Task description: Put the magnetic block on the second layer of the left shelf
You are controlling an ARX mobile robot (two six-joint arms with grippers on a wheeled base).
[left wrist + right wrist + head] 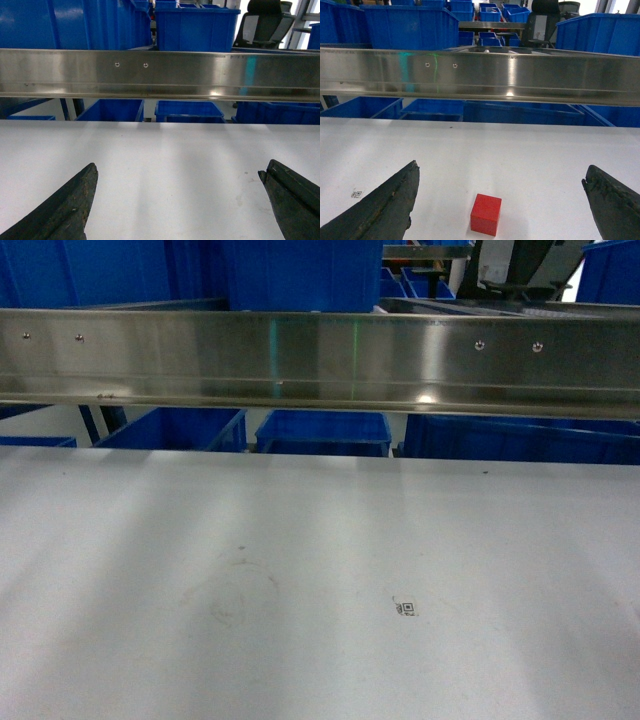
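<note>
The magnetic block (486,214), a small red cube, sits on the white tabletop (530,150) and shows only in the right wrist view. My right gripper (501,169) is open, with the cube low between its dark fingers (385,205), touching neither. My left gripper (178,167) is also open over bare white tabletop (170,150). A shiny steel shelf rail (300,365) runs across the head view with a large blue bin (90,270) above it at the left. I cannot tell whether it is the left shelf second layer. Neither gripper shows in the head view.
Several blue bins (322,432) stand below and behind the rail. A small printed code mark (406,608) lies on the table (200,540). A black office chair (264,22) stands far back on the right. The rail (485,72) hangs above the table's far edge.
</note>
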